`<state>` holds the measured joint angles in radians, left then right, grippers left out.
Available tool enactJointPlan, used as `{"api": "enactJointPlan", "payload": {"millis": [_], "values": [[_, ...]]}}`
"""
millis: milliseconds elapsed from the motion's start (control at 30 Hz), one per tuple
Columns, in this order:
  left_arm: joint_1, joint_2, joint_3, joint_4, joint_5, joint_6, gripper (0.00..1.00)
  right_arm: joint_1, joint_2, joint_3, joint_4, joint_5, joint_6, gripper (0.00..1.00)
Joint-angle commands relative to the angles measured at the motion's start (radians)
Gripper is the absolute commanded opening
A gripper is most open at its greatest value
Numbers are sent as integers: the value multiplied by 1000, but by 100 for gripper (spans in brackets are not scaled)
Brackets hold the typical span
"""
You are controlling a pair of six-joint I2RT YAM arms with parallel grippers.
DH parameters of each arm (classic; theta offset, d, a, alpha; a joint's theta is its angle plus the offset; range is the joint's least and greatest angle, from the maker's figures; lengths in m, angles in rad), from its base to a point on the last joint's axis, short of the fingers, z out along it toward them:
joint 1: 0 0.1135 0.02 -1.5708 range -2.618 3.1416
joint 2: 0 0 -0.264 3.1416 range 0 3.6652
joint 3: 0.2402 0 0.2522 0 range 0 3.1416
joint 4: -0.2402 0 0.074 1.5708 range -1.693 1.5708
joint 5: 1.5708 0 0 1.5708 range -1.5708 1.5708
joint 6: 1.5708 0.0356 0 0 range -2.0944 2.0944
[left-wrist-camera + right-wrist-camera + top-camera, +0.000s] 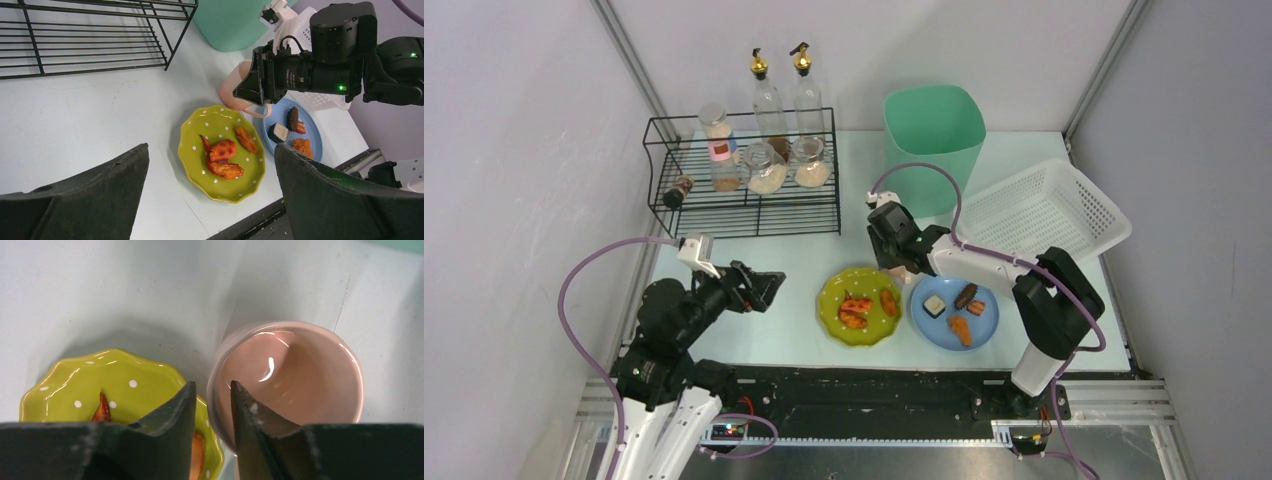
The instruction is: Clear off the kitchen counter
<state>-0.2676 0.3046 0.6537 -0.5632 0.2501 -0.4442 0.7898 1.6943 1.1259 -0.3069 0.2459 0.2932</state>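
Note:
The kitchen counter (754,335) (75,115) (125,290) holds a pink cup (903,277) (231,93) (300,370), a green dotted plate (829,300) (189,145) (65,380) with fried pieces, and a blue plate (944,332) (314,131) with food bits. My right gripper (898,266) (212,383) straddles the cup's left rim, one finger outside and one inside. Its jaws are narrow, and a sliver of gap still shows beside the wall. My left gripper (769,290) (211,145) hangs wide open and empty, left of the green plate.
A black wire rack (744,195) (100,35) with jars stands at the back left, and two bottles (782,95) stand on it, at the back. A mint bin (934,130) (225,25) stands behind the cup. A white basket (1044,210) leans at the right edge.

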Motion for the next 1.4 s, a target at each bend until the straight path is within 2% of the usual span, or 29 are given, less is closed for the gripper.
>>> {"api": "enactJointPlan", "payload": {"millis": [0,167,300,333,567,867,1033,1167,1300,1367], "values": [[8,-4,-5,13,17,0,98,-10,15,3,26,-3,-3,30],[8,-4,-5,14,17,0,98,-9,12,3,19,-5,-6,22],[7,-3,-5,13,16,0,98,-9,5,4,11,-15,-7,1],[7,-4,-5,13,17,1,98,-5,-2,3,9,-14,-9,0],[8,-4,-6,14,15,1,98,39,-103,3,-21,54,-34,0],[8,-6,-5,14,17,0,98,69,-376,3,-106,29,-47,0],[8,-7,-5,13,19,0,98,61,-509,3,-187,99,-74,0],[7,-9,-5,13,21,0,98,1,-573,3,-245,154,-88,0],[8,-8,-6,13,24,0,98,-131,-615,4,-269,167,-87,0],[8,-9,-5,13,27,2,98,-210,-620,4,-270,227,-98,0]]}}
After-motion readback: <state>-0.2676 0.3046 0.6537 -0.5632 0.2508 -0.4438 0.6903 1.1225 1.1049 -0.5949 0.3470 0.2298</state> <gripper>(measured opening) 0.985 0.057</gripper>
